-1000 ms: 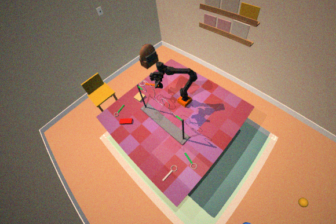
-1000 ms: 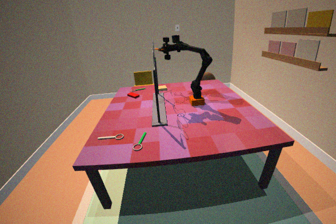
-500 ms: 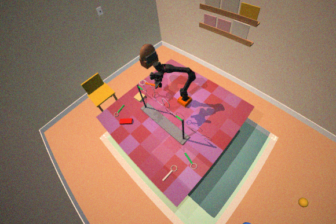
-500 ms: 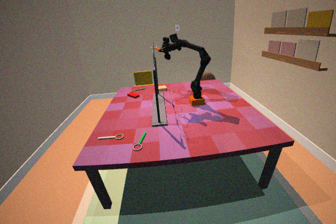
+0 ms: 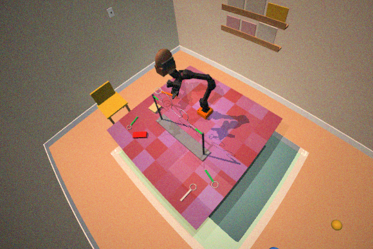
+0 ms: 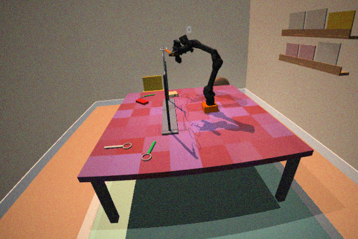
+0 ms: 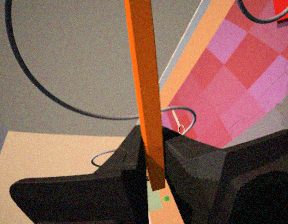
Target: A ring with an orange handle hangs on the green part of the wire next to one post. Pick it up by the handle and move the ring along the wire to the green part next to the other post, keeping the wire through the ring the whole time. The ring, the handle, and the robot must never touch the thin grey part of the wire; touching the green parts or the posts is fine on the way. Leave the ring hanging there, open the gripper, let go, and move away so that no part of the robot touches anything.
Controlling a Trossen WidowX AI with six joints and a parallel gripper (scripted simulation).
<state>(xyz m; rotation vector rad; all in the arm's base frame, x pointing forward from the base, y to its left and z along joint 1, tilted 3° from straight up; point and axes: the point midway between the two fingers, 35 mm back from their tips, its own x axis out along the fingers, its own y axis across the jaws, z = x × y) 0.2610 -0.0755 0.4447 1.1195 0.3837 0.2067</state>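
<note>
The ring (image 5: 157, 90) (image 6: 163, 49) is held up high near the far post (image 5: 157, 108), beyond the green part (image 5: 155, 98) there. The wire (image 5: 190, 125) (image 7: 105, 118) seems to pass through it; whether they touch is too small to tell. My gripper (image 5: 173, 96) (image 6: 171, 54) (image 7: 145, 129) is shut on the orange handle (image 5: 166, 92) (image 6: 168, 51) (image 7: 145, 75), on the arm-base side of the wire. The ring end is outside the wrist view. The other green part (image 5: 199, 130) is beside the near post (image 5: 203, 143) (image 6: 168, 115).
A grey base (image 5: 183, 137) (image 6: 170, 124) carries the posts. Green-handled rings (image 5: 134, 121) (image 5: 209, 176), a white-handled ring (image 5: 186, 195), a red block (image 5: 139, 134) (image 6: 142, 101) and a yellowish block (image 5: 154, 107) (image 6: 173, 94) lie on the table. The wire bends in several loops between the posts.
</note>
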